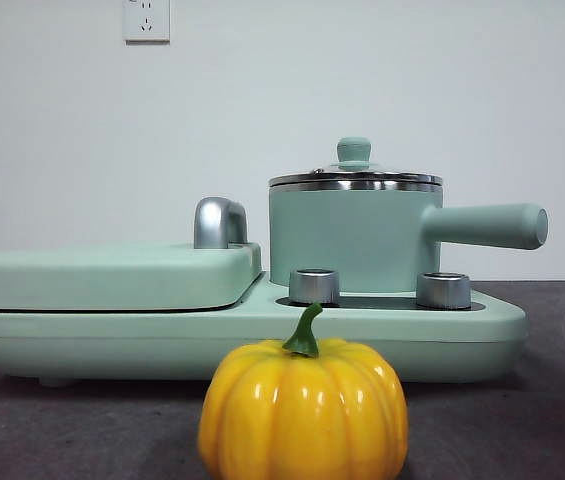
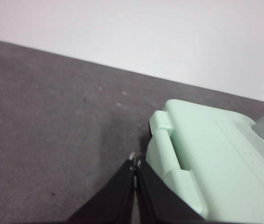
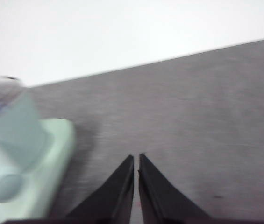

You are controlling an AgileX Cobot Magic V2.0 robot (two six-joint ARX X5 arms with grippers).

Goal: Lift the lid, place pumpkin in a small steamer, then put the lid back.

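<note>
left gripper fingers together | above grey table | beside mint-green griddle cover

You see little of your robot here: only the two grippers. Your left gripper shows two matte black, wedge-shaped jaws tapering to narrow tips, each tip with a small pale glint. Your right gripper has the same plain black tapered jaws, smooth-faced, with no markings, screws or cables visible.
</note>
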